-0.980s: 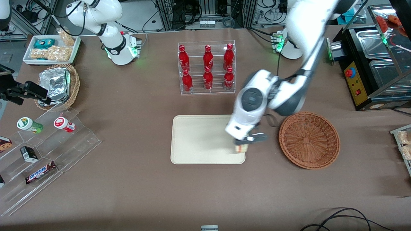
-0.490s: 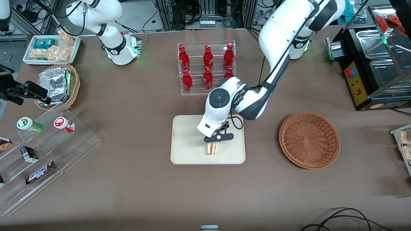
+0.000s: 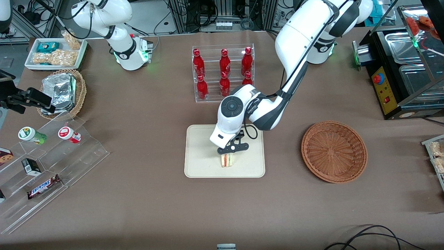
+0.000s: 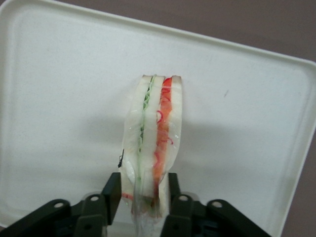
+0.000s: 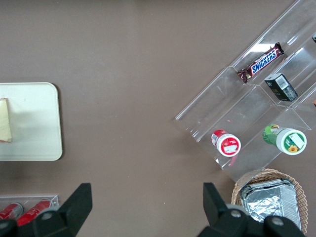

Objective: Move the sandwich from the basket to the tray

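The gripper (image 4: 139,197) opens its fingers around the sandwich (image 4: 152,143), right over the tray (image 3: 197,166) — maybe touching it. The basket (image 3: 333,151) sits empty. This looks like the putting-down step — next it should lift.

One sandwich (image 3: 227,160), one tray (image 3: 201,152), one brown basket (image 3: 334,151), six red bottles (image 3: 224,73) in one rack, two small jars (image 3: 33,135), one chocolate bar (image 3: 43,186), two grippers (image 3: 231,149), one basket with foil packets (image 3: 62,92)
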### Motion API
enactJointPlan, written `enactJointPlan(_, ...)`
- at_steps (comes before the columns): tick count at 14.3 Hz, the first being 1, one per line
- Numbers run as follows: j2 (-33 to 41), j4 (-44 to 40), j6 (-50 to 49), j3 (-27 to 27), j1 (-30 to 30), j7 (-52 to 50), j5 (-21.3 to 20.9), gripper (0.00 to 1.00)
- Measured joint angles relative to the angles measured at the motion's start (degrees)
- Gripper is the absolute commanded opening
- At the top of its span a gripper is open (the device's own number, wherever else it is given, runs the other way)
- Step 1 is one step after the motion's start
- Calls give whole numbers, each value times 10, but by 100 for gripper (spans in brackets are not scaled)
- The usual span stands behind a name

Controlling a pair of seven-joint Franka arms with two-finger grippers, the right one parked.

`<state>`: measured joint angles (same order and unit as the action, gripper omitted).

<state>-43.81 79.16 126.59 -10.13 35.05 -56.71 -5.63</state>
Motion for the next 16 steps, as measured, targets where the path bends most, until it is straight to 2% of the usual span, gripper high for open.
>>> enactJointPlan(3,54,-6,-71,2,0,-2,-6,100)
enactJointPlan(8,179,-1,-252,18,-31,11,-11,100)
enactJointPlan(13,205,42,-269,26,-109,29,-11,100)
enactJointPlan(16,252,96,-272,27,-166,83,-11,100)
